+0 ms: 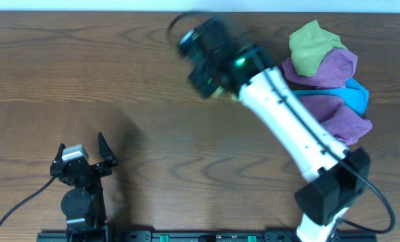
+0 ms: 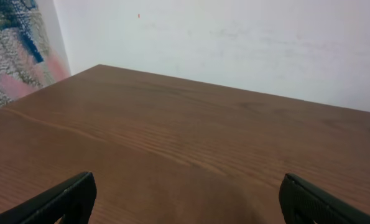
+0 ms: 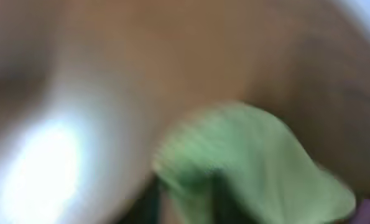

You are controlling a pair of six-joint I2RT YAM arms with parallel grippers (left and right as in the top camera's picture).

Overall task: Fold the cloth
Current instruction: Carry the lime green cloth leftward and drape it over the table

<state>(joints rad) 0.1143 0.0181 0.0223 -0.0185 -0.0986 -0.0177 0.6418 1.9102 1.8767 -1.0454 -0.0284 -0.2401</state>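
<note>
A heap of cloths lies at the table's far right: a green one (image 1: 310, 46) on top, purple ones (image 1: 334, 101) and a blue one (image 1: 355, 94). My right gripper (image 1: 210, 54) is stretched out to the far middle of the table and blurred by motion. A pale green scrap (image 1: 221, 94) shows under it. In the right wrist view a green cloth (image 3: 253, 162) wraps around the dark jaws (image 3: 185, 199), which are partly open. My left gripper (image 1: 82, 153) is open and empty at the near left, also in its wrist view (image 2: 185, 199).
The brown wooden table (image 1: 119, 81) runs to a white wall (image 2: 234, 43) at the back. The right arm's white link (image 1: 287, 114) crosses from the near right towards the middle. Cables trail at the near edge.
</note>
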